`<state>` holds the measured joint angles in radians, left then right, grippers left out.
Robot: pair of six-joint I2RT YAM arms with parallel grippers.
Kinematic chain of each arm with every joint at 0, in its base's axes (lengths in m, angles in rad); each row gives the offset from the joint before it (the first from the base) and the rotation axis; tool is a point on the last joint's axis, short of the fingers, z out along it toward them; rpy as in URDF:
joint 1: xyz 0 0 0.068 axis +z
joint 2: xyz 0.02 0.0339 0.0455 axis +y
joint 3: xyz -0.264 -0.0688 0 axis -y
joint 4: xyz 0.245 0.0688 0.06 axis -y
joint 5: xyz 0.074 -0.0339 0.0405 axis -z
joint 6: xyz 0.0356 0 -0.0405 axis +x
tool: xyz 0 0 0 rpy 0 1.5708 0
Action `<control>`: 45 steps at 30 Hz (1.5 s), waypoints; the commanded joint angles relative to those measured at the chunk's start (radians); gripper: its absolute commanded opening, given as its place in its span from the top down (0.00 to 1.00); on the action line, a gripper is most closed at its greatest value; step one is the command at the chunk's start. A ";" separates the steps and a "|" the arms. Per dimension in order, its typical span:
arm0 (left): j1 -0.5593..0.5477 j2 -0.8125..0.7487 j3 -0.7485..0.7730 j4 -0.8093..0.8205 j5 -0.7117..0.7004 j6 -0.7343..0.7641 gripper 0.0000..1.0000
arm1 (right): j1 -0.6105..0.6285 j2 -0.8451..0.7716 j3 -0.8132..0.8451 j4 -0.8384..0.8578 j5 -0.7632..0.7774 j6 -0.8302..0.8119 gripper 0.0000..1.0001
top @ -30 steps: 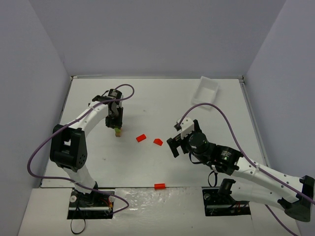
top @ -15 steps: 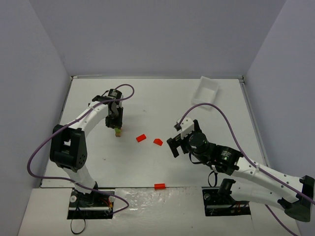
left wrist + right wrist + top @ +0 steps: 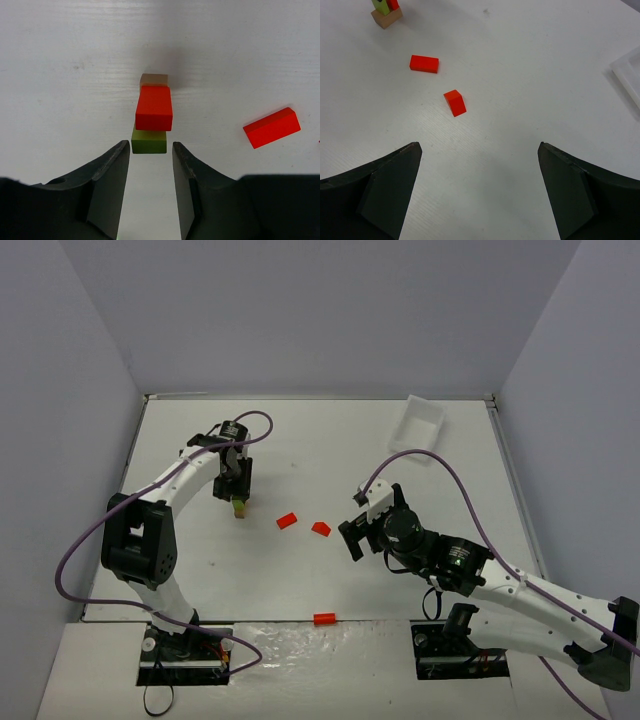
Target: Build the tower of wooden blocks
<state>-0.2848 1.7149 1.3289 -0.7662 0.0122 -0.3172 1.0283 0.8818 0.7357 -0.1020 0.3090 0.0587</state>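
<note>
As left end effector hovers open, wood block tower just ahead

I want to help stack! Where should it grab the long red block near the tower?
Probably pinch the long red block across its two long sides, coming straight down from above: it lies flat, nothing touches it, and it is narrow that way.
</note>
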 commanded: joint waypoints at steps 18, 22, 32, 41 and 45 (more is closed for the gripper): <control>0.005 -0.224 0.065 -0.066 0.018 -0.060 0.60 | -0.002 0.095 0.072 0.042 -0.057 0.001 0.00; 0.006 -0.318 0.036 -0.071 0.036 -0.106 0.60 | -0.003 0.190 0.105 0.055 -0.133 -0.021 0.00; 0.007 -0.531 -0.124 -0.092 0.086 -0.172 0.60 | -0.154 0.584 0.326 0.059 -0.630 -0.253 0.04; 0.009 -0.660 -0.237 -0.129 0.121 -0.205 0.60 | -0.272 0.954 0.577 0.043 -0.856 -0.490 0.11; 0.009 -0.683 -0.227 -0.167 0.113 -0.197 0.60 | -0.269 1.050 0.651 0.019 -0.878 -0.545 0.13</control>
<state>-0.2848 1.0682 1.0691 -0.9056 0.1234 -0.5027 0.7545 1.8833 1.2938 -0.0750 -0.4760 -0.3760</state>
